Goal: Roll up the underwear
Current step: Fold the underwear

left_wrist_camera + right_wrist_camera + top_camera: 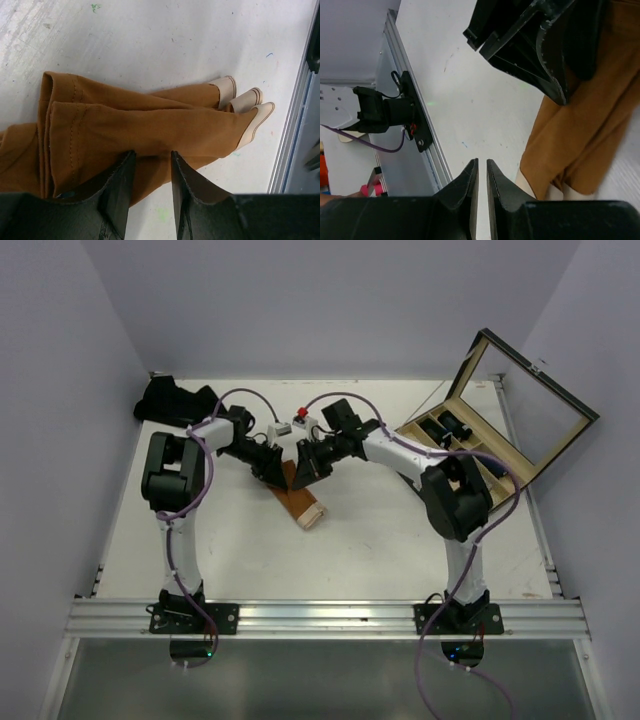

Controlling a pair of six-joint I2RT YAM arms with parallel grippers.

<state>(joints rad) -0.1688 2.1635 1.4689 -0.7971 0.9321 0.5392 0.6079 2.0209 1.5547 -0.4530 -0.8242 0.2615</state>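
The rust-orange underwear (298, 496) lies folded into a long strip at the table's middle, its cream waistband (315, 515) at the near end. In the left wrist view the strip (150, 125) runs left to right, with the waistband (247, 102) at the right. My left gripper (151, 156) is open, its fingertips resting on the strip's near edge; it sits near the strip's middle in the top view (270, 468). My right gripper (482, 162) is shut and empty, over bare table just beside the orange cloth (580, 130); in the top view it sits near the strip's middle too.
A pile of dark underwear (172, 400) lies at the back left corner. A wooden compartment box (480, 462) with its glass lid (530, 405) raised stands at the right, with dark rolls (455, 427) inside. A metal rail (320, 618) runs along the near edge.
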